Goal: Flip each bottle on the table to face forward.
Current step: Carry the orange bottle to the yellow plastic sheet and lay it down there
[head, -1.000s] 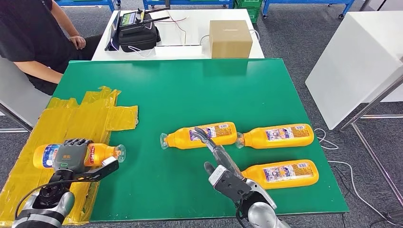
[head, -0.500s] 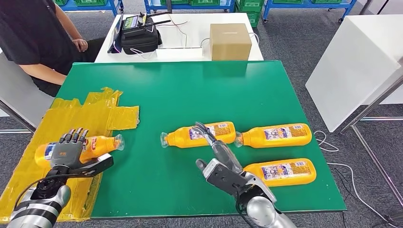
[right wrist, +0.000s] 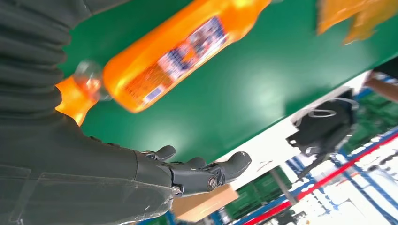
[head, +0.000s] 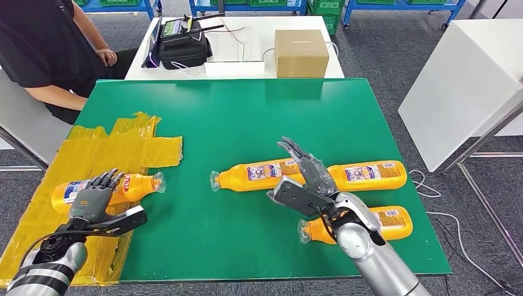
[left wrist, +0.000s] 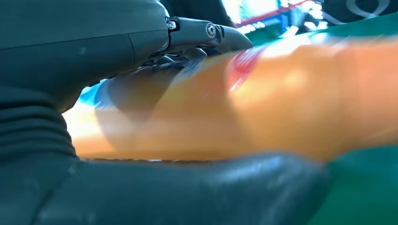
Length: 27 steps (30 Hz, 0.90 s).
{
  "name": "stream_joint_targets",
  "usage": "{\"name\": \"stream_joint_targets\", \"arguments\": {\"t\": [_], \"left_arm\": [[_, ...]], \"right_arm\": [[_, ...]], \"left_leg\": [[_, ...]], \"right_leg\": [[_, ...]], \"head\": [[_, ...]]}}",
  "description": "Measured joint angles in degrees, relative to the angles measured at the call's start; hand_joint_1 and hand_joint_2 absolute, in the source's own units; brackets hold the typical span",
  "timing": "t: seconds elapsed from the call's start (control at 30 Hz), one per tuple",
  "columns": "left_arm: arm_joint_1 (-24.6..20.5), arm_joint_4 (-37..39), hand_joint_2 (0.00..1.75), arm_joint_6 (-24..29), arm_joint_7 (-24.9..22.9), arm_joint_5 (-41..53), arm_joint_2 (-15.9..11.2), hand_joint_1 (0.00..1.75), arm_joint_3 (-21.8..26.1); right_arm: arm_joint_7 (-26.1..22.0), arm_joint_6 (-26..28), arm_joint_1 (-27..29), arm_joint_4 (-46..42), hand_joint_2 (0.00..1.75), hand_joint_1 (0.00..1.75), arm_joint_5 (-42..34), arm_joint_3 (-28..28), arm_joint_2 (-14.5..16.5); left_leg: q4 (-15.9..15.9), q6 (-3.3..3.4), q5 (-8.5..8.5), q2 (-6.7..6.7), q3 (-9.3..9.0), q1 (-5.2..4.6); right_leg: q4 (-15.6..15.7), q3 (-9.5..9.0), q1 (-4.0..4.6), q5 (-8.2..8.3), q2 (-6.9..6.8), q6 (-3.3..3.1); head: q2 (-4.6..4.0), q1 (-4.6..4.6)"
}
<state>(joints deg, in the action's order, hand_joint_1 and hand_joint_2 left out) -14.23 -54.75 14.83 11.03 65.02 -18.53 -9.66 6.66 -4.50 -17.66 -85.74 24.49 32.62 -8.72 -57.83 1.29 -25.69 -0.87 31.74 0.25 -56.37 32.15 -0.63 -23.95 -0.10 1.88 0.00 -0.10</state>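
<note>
So the right hand (head: 306, 179) has lifted up off the middle bottle (head: 256, 174) and now hangs over it with fingers spread and nothing in them, which I'd guess means it's done there or lining up another go. The left hand (head: 92, 198) has loosened since a second ago but still cups the bottle on the yellow tape (head: 126, 185), thumb under, fingers over. Smooth glossy orange plastic with clear caps, lying on matte green table (head: 234, 117); two more bottles sit right, one behind (head: 370, 174), one nearer (head: 385, 223).
</note>
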Motion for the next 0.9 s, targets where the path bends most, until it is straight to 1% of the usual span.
{"name": "stream_joint_targets", "arguments": {"t": [0.13,0.27,0.33,0.4,0.5,0.6,0.73,0.9], "left_arm": [[2.2,-6.2,0.00,-1.6,5.7,-11.4,0.6,0.00,0.2],[3.4,-11.3,0.00,-3.6,8.1,-17.4,1.8,0.00,1.0],[3.8,-13.5,0.00,-6.6,10.4,-24.5,3.0,0.00,2.1],[4.0,-16.4,0.00,-11.4,11.9,-33.4,4.9,0.00,3.5],[4.0,-20.4,0.00,-17.9,11.8,-43.8,7.6,0.00,5.1],[4.0,-23.8,0.00,-21.9,11.5,-50.2,9.8,0.00,5.8],[4.1,-27.1,0.00,-24.4,11.2,-54.5,11.9,0.00,6.0],[4.2,-29.7,0.00,-25.1,11.2,-55.8,13.3,0.00,6.0]], "right_arm": [[0.7,-1.0,-1.9,2.2,1.75,0.00,2.0,-1.3,-0.8],[1.0,-1.6,-2.8,3.8,1.75,0.00,2.9,-2.1,-1.1],[1.6,-2.1,-3.4,5.0,1.75,0.00,3.9,-2.1,-1.2],[2.1,-2.7,-4.3,7.1,1.75,0.00,5.1,-2.1,-1.2],[2.3,-3.5,-6.0,11.6,1.75,0.00,6.6,-2.0,-0.7],[2.2,-3.8,-8.0,17.0,1.75,0.00,7.8,-1.8,0.4],[1.8,-4.1,-10.4,23.3,1.75,0.00,8.7,-1.4,2.1],[1.4,-4.3,-12.6,29.0,1.75,0.00,9.0,-0.7,3.8]], "left_leg": [[0.0,-0.01,0.04,0.14,0.23,0.00],[0.0,-0.01,0.05,0.19,0.43,0.00],[0.0,-0.01,0.05,0.19,0.56,0.00],[0.0,-0.01,0.05,0.18,0.67,0.00],[0.0,0.00,0.05,0.23,0.71,0.00],[0.0,0.00,0.05,0.24,0.72,0.00],[-0.1,0.00,0.05,0.24,0.73,0.00],[-0.1,-0.01,0.05,0.23,0.74,0.01]], "right_leg": [[0.0,0.27,0.01,0.08,0.05,0.07],[0.0,0.49,0.01,0.08,0.07,0.08],[0.0,0.62,0.01,0.09,0.07,0.09],[0.0,0.70,0.01,0.09,0.07,0.09],[0.0,0.73,0.00,0.11,0.07,0.12],[0.0,0.74,0.00,0.12,0.07,0.14],[0.0,0.75,0.02,0.12,0.08,0.14],[0.0,0.78,0.04,0.12,0.08,0.14]], "head": [[0.00,0.02],[0.00,0.01],[0.00,0.01],[0.00,0.01],[0.00,0.01],[0.00,0.01],[0.00,0.01],[0.00,0.01]]}}
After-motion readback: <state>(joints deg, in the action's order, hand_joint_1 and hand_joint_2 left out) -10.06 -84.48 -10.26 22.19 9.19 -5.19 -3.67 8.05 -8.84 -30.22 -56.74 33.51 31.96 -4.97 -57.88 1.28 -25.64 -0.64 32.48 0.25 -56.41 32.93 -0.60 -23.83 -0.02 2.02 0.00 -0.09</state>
